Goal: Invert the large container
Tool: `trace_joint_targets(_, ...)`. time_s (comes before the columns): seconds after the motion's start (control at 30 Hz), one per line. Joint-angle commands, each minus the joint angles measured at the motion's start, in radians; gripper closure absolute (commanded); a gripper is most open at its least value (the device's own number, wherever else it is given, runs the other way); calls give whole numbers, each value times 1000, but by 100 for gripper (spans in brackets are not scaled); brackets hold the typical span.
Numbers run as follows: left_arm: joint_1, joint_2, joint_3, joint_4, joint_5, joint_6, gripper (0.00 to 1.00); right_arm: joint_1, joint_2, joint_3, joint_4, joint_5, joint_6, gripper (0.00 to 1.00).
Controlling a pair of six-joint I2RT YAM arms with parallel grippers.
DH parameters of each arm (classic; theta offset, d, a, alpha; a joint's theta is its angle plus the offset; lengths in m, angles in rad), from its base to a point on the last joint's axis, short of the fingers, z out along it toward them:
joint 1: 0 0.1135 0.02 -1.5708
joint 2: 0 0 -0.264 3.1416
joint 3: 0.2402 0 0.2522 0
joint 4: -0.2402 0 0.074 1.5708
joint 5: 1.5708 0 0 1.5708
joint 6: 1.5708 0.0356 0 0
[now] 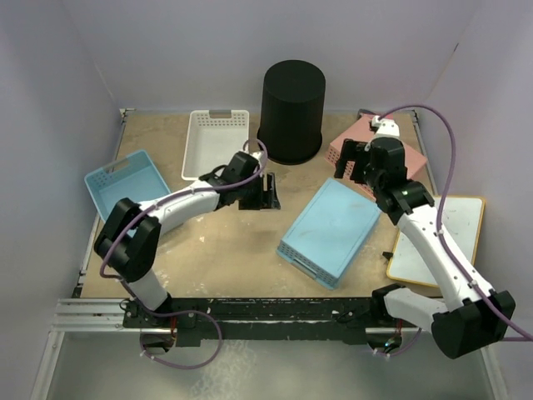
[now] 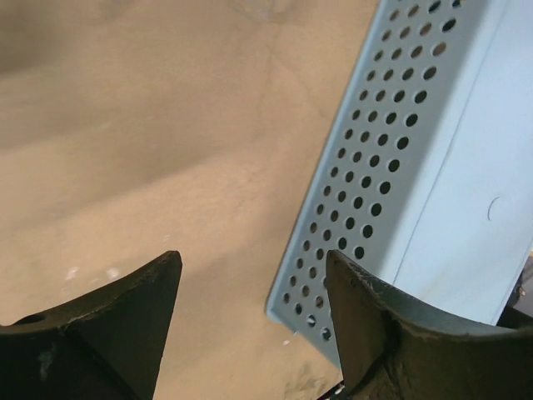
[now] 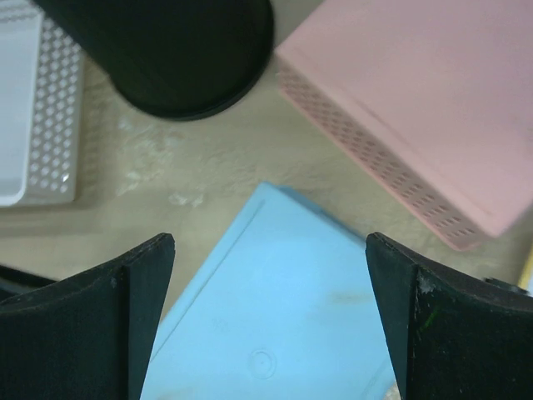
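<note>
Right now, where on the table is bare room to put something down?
Largest bare patch: near-left tabletop, between the open blue basket and the overturned blue basket. The right side is crowded: pink basket, white board.

Left arm (image 1: pixel 179 204), right arm (image 1: pixel 433 242): white links, black joints, purple cable (image 1: pixel 448 158) looped along each. Left gripper (image 1: pixel 268 196), right gripper (image 1: pixel 350 162) black; fingers (image 2: pixel 100 333) wedge-shaped, edges scuffed pale.

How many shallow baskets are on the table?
4: a light blue basket far left, a white basket back left, an overturned blue basket mid-table, a pink basket back right, partly behind the right arm.
</note>
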Motion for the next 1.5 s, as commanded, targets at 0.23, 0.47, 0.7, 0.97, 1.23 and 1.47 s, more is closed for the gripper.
trace_joint_targets(0.23,268,-314,77,-282,-283,168,32,246,230,-12,154,-391,11,1)
trace_joint_targets(0.47,286,-305,83,-300,-356,140,32,315,447,9,139,-393,52,0)
trace_joint_targets(0.7,285,-268,122,-306,-429,157,32,314,427,-56,-9,-229,54,0)
trace_joint_targets(0.97,284,-145,191,-173,-394,180,32,314,326,-42,33,-175,47,0)
trace_joint_targets(1.23,214,143,465,-177,-401,229,32,313,198,-58,99,-93,87,0)
trace_joint_targets(1.47,186,357,612,-179,-421,235,38,313,162,-79,57,-73,95,0)
